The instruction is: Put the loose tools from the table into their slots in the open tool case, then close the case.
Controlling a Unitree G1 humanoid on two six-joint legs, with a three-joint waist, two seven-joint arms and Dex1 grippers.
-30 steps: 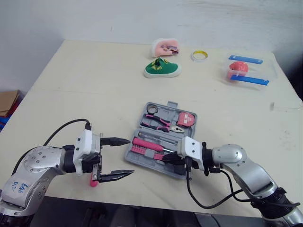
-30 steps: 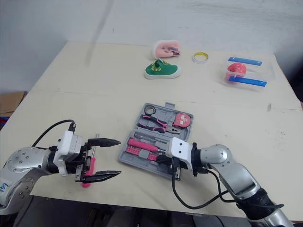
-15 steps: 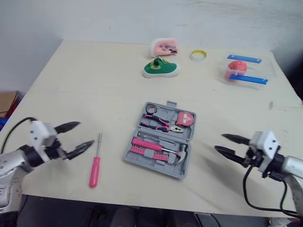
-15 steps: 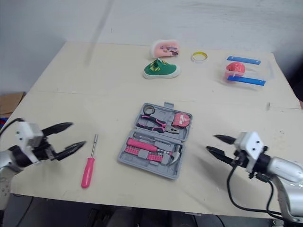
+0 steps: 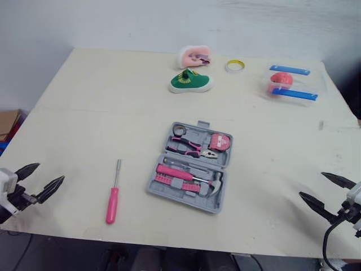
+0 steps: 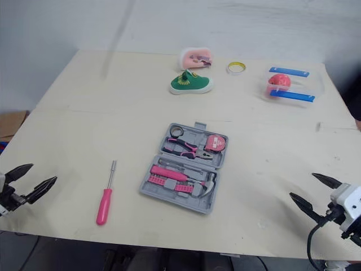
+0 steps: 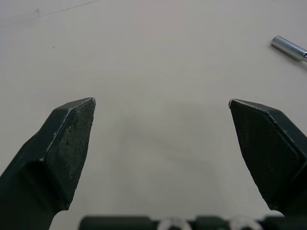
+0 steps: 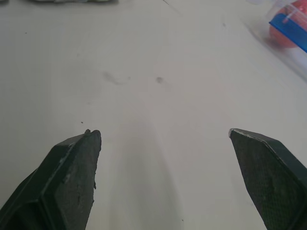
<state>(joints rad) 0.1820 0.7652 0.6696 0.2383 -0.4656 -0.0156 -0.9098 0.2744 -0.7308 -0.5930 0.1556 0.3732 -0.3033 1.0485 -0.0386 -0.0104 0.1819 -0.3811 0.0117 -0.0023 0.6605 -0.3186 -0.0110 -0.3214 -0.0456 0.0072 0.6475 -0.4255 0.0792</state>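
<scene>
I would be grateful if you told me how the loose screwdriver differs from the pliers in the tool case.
The screwdriver lies loose on the table, left of the tool case; the pliers sit in a slot inside it. The screwdriver is one straight piece, a thin metal shaft on a single pink handle; the pliers have two handles. The screwdriver points away from the robot; the pliers lie crosswise. Both have pink grips.

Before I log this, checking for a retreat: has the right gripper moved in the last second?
Yes. The right gripper has drawn back from the tool case, rightward toward the near edge of the table, and stands open.
</scene>
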